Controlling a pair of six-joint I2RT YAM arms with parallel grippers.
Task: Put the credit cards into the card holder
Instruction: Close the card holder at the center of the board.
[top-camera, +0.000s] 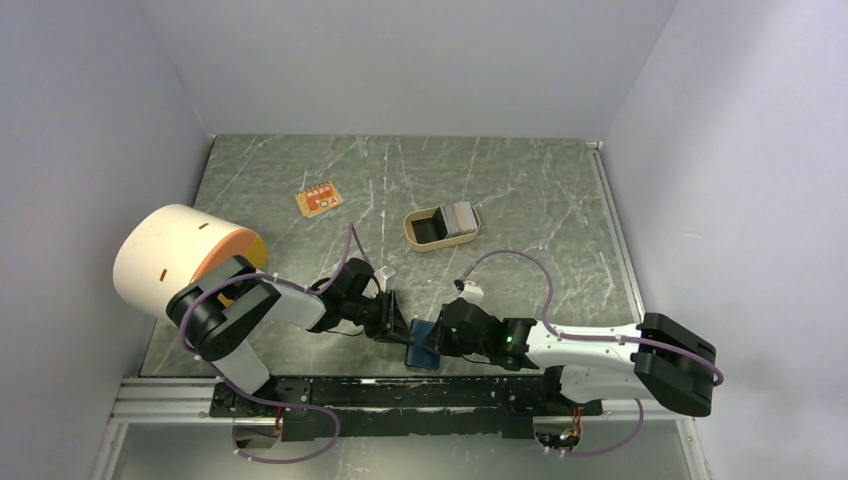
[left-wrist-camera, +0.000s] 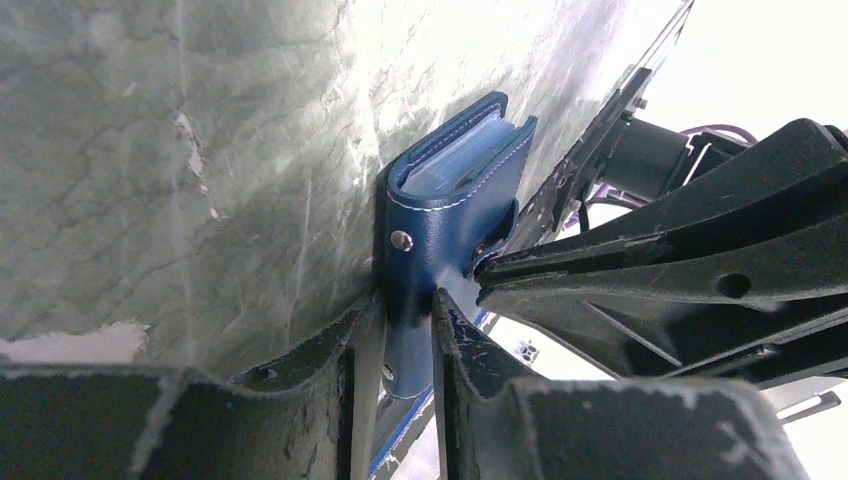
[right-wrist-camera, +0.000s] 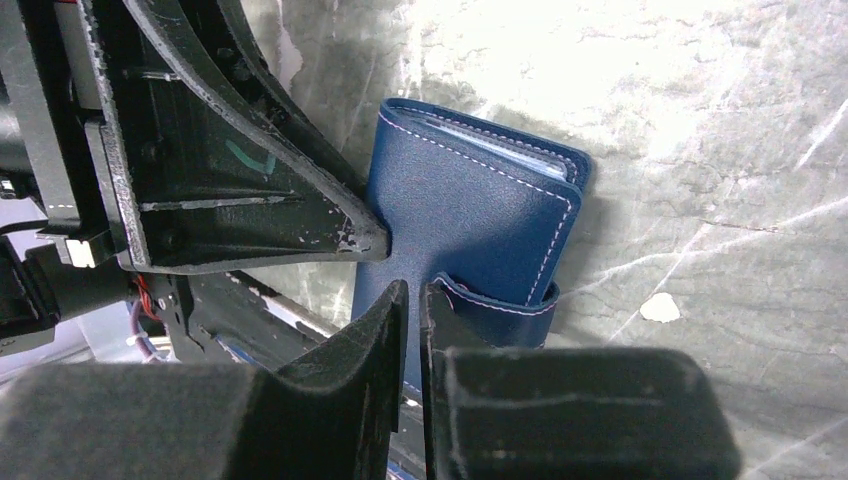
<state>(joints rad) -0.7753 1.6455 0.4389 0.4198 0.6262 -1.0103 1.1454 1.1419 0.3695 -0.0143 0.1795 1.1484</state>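
Observation:
The dark navy card holder (top-camera: 424, 346) lies flat at the table's near edge, between both grippers. My left gripper (top-camera: 400, 328) is part open at one of its leaves (left-wrist-camera: 440, 215), with the fingers on either side of the blue cover just past the snap. From the other side, my right gripper (right-wrist-camera: 413, 295) is shut beside the strap of the card holder (right-wrist-camera: 470, 215). Lighter blue slots show between the slightly parted leaves. The credit cards (top-camera: 462, 217), a grey stack, lie in the right half of a tan oval tray (top-camera: 420, 240) farther back. Neither gripper is near them.
A small orange board (top-camera: 318, 200) lies at the back left. A big white cylinder with an orange face (top-camera: 180, 258) lies on its side at the left edge, next to the left arm. A black rail (top-camera: 400, 392) runs along the table's front.

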